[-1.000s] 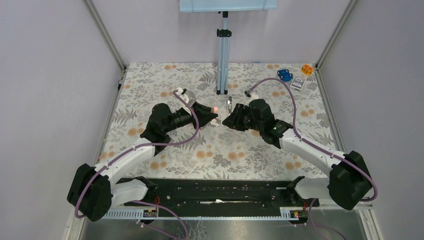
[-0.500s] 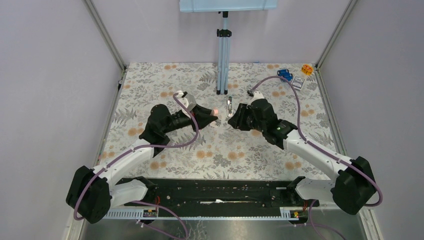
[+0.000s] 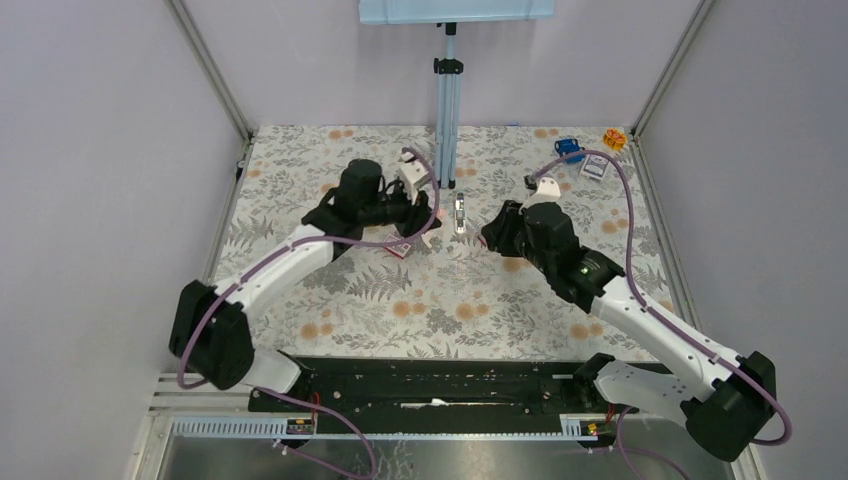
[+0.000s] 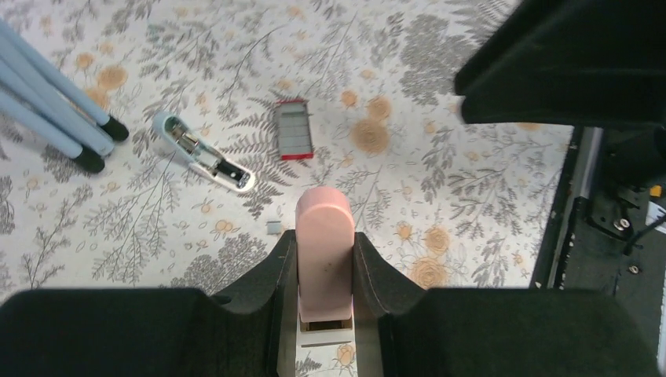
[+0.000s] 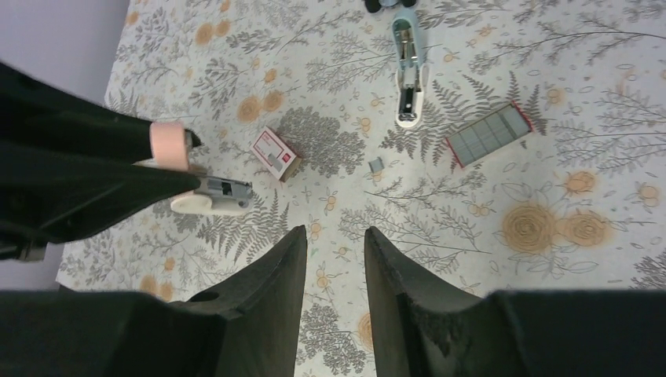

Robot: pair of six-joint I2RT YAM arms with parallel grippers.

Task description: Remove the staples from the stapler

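Gripping the pink stapler [image 4: 323,224] tightly in the left gripper [image 4: 323,255], I am aiming to set it down away from the staples [image 4: 273,227], which are lying mid-frame on the mat [image 4: 440,157], just left of its tip. The right gripper [image 5: 335,236] is hanging narrowly parted and empty.

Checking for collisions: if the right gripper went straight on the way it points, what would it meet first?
Probably the bare floral tablecloth, in the gap between the small red box and the tiny staples. The right gripper is open, and depth is unclear, so it might graze either.
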